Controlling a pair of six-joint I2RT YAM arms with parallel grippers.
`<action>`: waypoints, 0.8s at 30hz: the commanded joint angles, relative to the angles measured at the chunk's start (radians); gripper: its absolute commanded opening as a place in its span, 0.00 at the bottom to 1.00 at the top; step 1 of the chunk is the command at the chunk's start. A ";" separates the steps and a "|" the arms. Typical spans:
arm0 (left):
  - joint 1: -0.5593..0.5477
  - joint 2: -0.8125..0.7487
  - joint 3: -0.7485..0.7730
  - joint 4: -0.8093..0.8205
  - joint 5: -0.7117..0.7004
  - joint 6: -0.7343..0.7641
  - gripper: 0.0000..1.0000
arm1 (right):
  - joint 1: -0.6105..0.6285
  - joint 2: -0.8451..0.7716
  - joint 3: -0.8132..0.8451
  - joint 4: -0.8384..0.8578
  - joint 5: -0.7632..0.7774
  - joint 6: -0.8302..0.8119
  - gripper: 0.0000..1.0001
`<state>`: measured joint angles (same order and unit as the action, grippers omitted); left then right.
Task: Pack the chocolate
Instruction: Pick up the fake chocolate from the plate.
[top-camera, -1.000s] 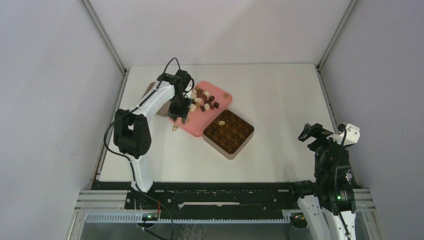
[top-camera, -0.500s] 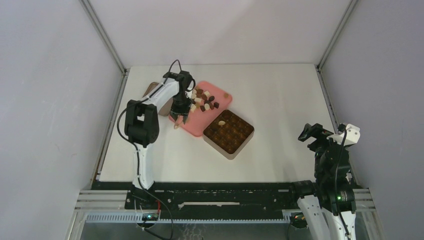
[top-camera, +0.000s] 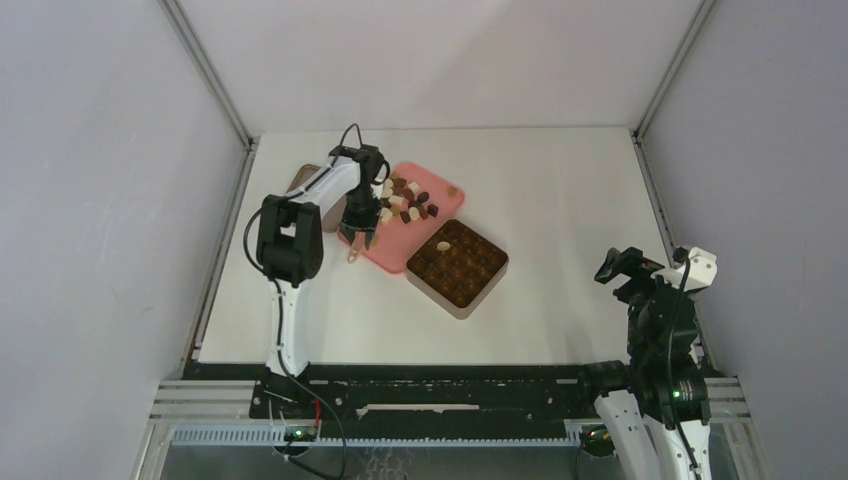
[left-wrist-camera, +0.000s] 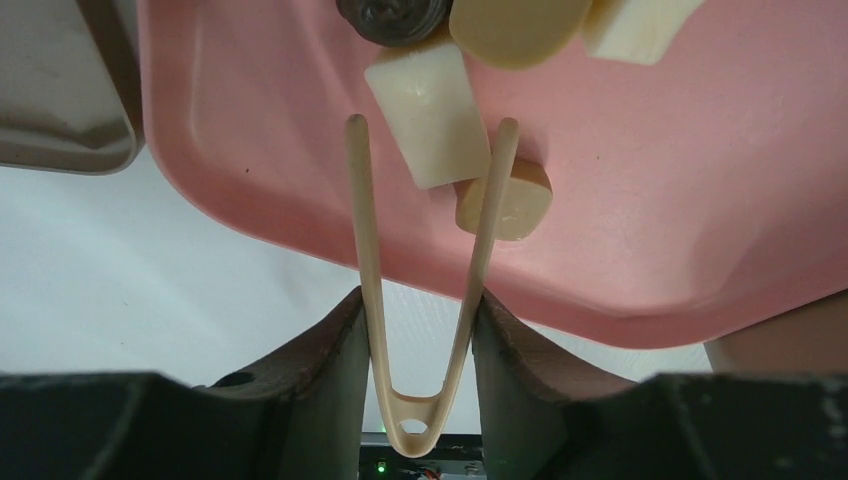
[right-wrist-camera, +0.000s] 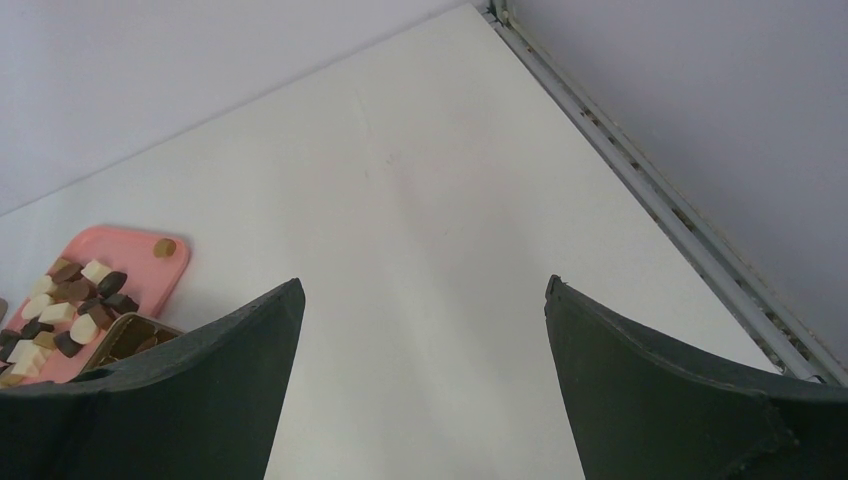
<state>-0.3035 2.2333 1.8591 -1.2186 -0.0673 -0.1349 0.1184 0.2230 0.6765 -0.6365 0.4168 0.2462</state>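
We had a matte white table (top-camera: 560, 200), and on it a smooth pink tray (top-camera: 448, 195) with rounded corners, the chocolate (top-camera: 405, 203) heaped on it. Just beside it sat the square tin (top-camera: 457, 263) with its dark grid. The right gripper (right-wrist-camera: 422, 290) hung wide open, holding nothing. The left gripper (left-wrist-camera: 418, 312) was clamped on thin wooden tongs (left-wrist-camera: 362, 230), tips either side of a cream block (left-wrist-camera: 428, 118). We couldn't tell if they pinched it. We figured these bits were light, hard and slick, so squeeze gently across the flat sides.
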 joint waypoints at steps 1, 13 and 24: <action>0.003 -0.015 0.002 -0.010 0.009 -0.009 0.41 | 0.004 -0.008 0.005 0.041 -0.002 -0.022 0.98; 0.002 -0.091 -0.048 -0.010 0.011 0.003 0.33 | 0.004 -0.009 0.005 0.041 -0.005 -0.023 0.98; 0.003 -0.085 -0.054 -0.009 0.010 0.004 0.48 | 0.005 -0.012 0.005 0.040 -0.003 -0.022 0.98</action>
<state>-0.3035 2.2024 1.8095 -1.2217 -0.0654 -0.1383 0.1184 0.2211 0.6762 -0.6323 0.4133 0.2436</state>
